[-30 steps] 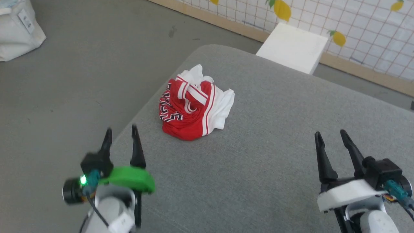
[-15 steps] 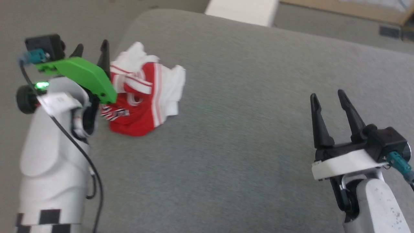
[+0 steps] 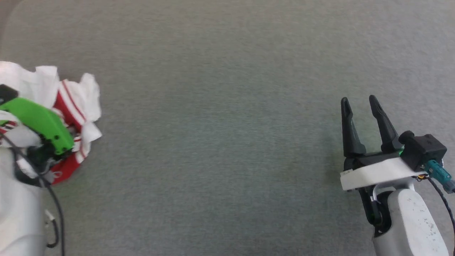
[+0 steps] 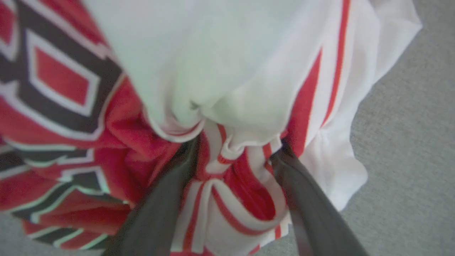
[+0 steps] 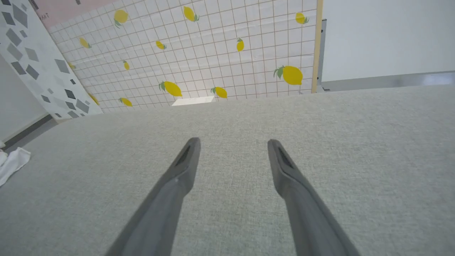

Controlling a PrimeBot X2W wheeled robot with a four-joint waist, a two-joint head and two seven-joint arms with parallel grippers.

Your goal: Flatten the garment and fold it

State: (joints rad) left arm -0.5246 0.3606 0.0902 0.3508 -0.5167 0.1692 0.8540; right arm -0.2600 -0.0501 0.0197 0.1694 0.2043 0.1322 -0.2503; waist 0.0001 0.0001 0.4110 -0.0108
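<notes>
The garment (image 3: 76,103) lies crumpled at the far left of the grey padded surface (image 3: 227,106), red with white inside and striped trim. My left arm's green wrist cover (image 3: 39,122) hangs over it and hides its middle. In the left wrist view my left gripper (image 4: 236,149) is open, its fingers (image 4: 167,199) spread wide and pushed into the folds on either side of a striped trim band (image 4: 220,192); the tips are buried in cloth. Black, white-outlined lettering (image 4: 53,81) shows at the left. My right gripper (image 3: 359,106) stands open over bare surface at the lower right, far from the garment.
In the right wrist view a white corner of the garment (image 5: 10,163) peeks in at the left edge. Beyond the surface's far edge stands a tiled wall with lemon prints (image 5: 213,53). A small white block (image 5: 193,101) sits by that wall.
The head camera has tilted down and swung right, so the whole picture shifted. My left gripper went from beside the garment down into its folds. The right gripper has also moved and come lower.
</notes>
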